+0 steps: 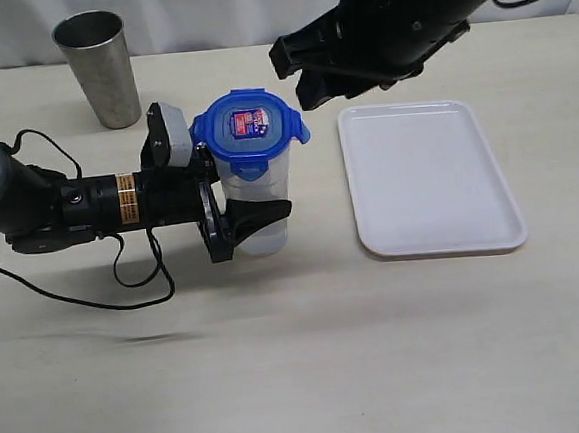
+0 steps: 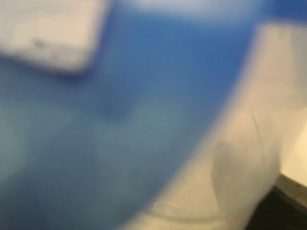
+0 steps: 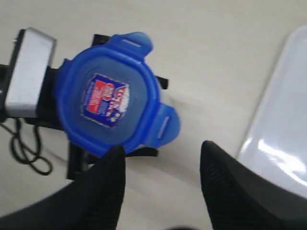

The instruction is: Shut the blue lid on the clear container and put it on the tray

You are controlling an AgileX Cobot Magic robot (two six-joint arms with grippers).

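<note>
Left of the tray [image 1: 434, 240], on the pale bench [image 1: 302, 376], the clear container [image 1: 263, 184] stands upright, its long axis vertical and its rim upward. It is a tall, narrow tumbler of cloudy translucent plastic, slightly tapered, with rounded-square corners. The blue lid [image 1: 249, 129] sits on top of it, glossy and rounded-square, its flat face turned up and showing a red-and-white sticker [image 3: 106, 99]. Two of its flaps [image 3: 165, 125] splay outward from the edge; I cannot tell how the others sit.

The left end effector [image 1: 256, 217] reaches in low along the bench from the left and pinches the container's body, one black finger crossing its front wall. The left wrist view shows only a blur of blue and pale plastic and part of a black finger.

The right end effector [image 3: 163, 179] hangs above the lid, between it and the tray, its two black fingers [image 3: 108, 184] spread apart and touching nothing.

The tray is smooth white plastic, rectangular with rounded corners and a low rim, lying flat near the container but not touching it. A grey steel cup [image 1: 98, 69] stands upright well behind the left arm.
</note>
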